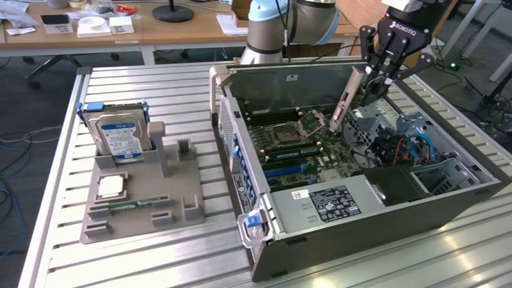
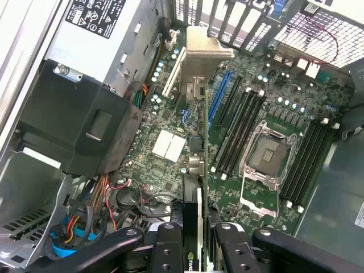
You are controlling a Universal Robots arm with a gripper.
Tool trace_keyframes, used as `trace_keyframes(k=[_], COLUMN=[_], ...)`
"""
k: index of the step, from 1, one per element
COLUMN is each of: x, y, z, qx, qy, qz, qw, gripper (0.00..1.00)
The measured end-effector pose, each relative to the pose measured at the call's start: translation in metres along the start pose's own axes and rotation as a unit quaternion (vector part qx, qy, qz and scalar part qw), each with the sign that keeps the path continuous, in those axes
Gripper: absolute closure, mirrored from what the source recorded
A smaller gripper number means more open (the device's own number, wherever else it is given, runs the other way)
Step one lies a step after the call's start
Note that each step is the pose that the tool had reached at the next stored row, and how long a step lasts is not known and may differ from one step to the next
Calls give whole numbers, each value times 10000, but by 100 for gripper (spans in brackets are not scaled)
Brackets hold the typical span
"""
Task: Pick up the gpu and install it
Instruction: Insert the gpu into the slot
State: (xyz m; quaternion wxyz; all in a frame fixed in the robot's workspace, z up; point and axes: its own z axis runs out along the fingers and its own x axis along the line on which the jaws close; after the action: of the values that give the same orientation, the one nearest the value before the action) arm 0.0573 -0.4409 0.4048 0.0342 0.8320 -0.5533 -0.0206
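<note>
So the black metal claw has its jaws partway closed, pinching one end of the thin flat dark gpu with the tan metal end bracket. The card hangs tilted in the air over the open grey metal computer case, toward the exterior view's right. As far as we can judge it's clear of the green motherboard underneath, so nothing's seated yet.

The bit that matters, we reckon: the card's long axis runs straight away from the claw, with the bracket end farthest out, facing the case's slotted wall. In the wrist view we're looking along the card nearly edge-on, from the claw out along the gpu. It sits between the long white slot and the long blue slot. We honestly can't tell which one it's lined up over.

Hard to make out: the card's connector edge is hidden, the exact spot where the jaws bite is covered by the card itself, and we can't judge the gap down to the board.
</note>
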Motion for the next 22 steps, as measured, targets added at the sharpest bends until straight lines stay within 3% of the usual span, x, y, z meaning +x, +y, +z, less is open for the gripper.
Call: trace_keyframes(k=[14, 22], x=[0, -10], y=[1, 24], z=[0, 4], qx=[0, -1], qy=[-1, -20], qz=[12, 259], qw=[10000, 9997], gripper=[74, 74])
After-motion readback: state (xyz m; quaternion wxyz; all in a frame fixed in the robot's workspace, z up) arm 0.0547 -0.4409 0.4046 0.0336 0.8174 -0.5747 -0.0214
